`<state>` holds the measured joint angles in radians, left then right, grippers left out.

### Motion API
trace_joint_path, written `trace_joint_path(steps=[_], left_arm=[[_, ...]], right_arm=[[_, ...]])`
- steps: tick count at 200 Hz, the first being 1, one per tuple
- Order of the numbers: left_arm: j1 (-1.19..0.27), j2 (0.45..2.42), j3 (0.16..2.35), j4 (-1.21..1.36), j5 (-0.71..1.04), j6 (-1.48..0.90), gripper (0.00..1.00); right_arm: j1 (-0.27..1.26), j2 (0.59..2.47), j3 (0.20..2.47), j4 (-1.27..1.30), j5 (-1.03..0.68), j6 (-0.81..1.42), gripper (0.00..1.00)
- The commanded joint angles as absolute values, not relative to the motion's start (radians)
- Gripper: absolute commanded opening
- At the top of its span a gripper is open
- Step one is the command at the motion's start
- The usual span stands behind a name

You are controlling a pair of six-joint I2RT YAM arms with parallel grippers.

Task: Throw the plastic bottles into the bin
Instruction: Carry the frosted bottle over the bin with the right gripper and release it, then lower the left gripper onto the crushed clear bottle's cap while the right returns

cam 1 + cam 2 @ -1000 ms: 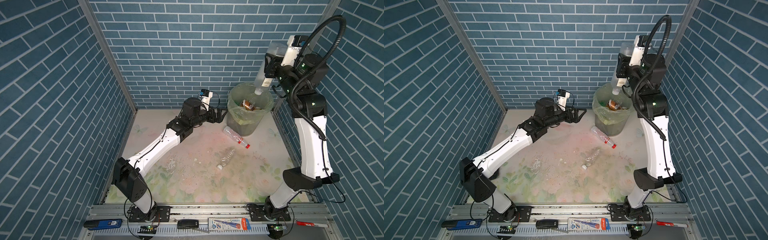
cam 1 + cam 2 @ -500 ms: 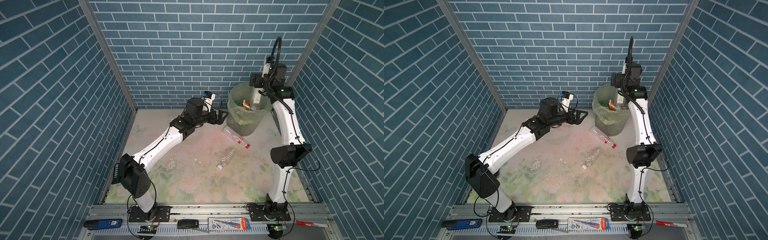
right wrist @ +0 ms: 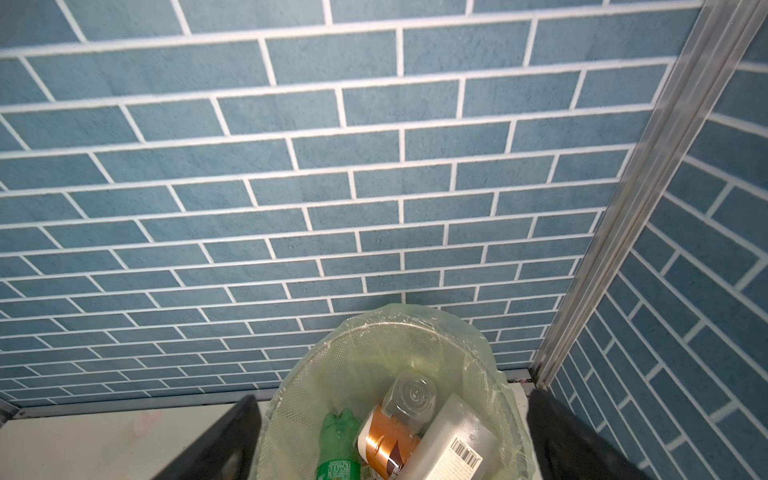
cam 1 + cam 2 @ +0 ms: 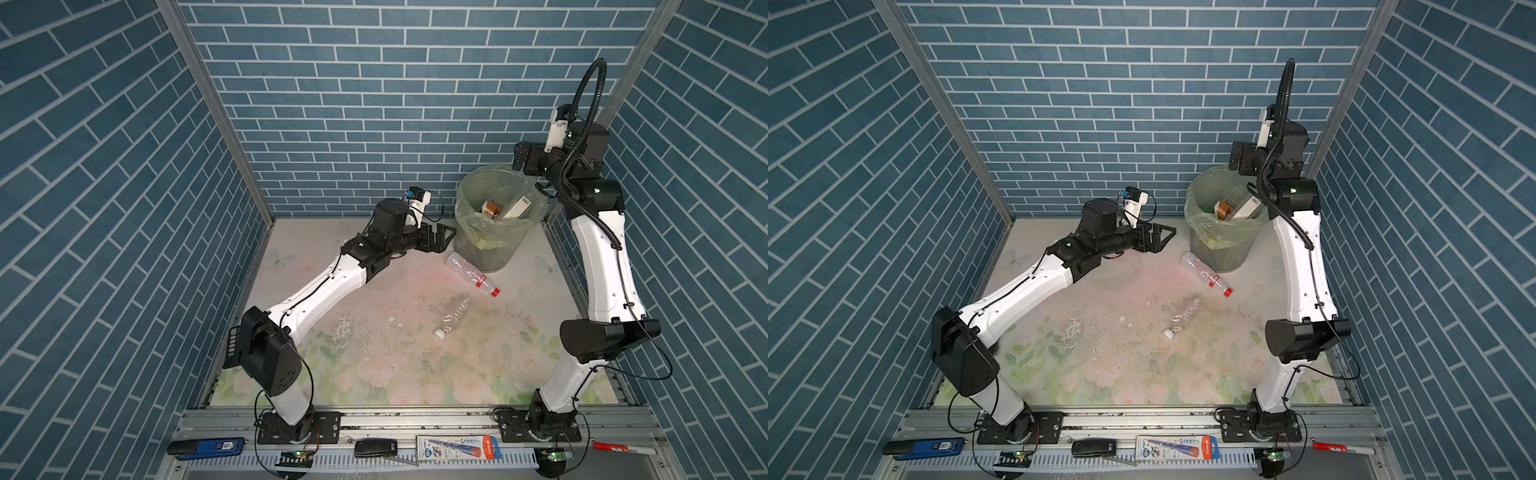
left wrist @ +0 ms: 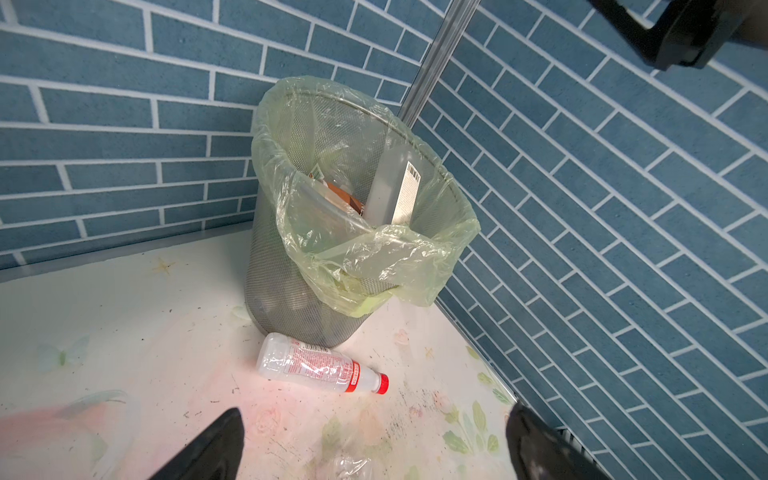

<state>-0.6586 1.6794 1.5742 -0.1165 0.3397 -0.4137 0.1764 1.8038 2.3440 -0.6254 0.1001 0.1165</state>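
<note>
Pale green bag [image 4: 496, 232] lines the grey mesh bin [image 4: 496, 255] in both top views. The right gripper [image 4: 522, 158] hangs just above the bin's far rim, jaws spread wide with nothing between them. A second ago it held a frosted bottle over the opening, so that bottle has just been dropped in. Two bottles remain on the floral table [image 4: 374, 370]: a red-capped bottle [image 4: 473, 275] just beside the bin's foot and a crushed clear bottle [image 4: 452, 316] with a white cap nearer the middle. The left gripper [image 4: 445, 237], also wide and empty, points toward the bin. From the left wrist, the frosted bottle [image 5: 395, 187] leans inside against the bin's wall, barcode showing, and the red-capped bottle lies on its side ahead of the open fingers [image 5: 224, 436]. From the right wrist, spread fingers [image 3: 232, 436] frame the bin's mouth, where the frosted bottle sits beside a green bottle [image 3: 338, 449] and a brown-labelled bottle [image 3: 384, 446]. This drop looks finished, and by my reading two pickups remain, the red-capped one nearest the left arm.
</note>
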Motion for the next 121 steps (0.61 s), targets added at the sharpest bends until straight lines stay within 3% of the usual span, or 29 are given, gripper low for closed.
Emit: trace_joint_path(steps=[1, 77, 121], left_arm=[[-0.658, 1.671, 1.558, -0.118, 0.35, -0.419, 0.99], [-0.658, 1.646, 1.502, -0.145, 0.351, -0.409, 0.99], [-0.662, 1.639, 1.448, -0.19, 0.365, -0.38, 0.99]], right_arm=[[0.181, 1.817, 2.283, -0.615, 0.068, 0.157, 0.99], [0.204, 1.731, 2.166, -0.616, 0.066, 0.189, 0.99], [0.217, 1.586, 1.945, -0.597, 0.062, 0.225, 0.99]])
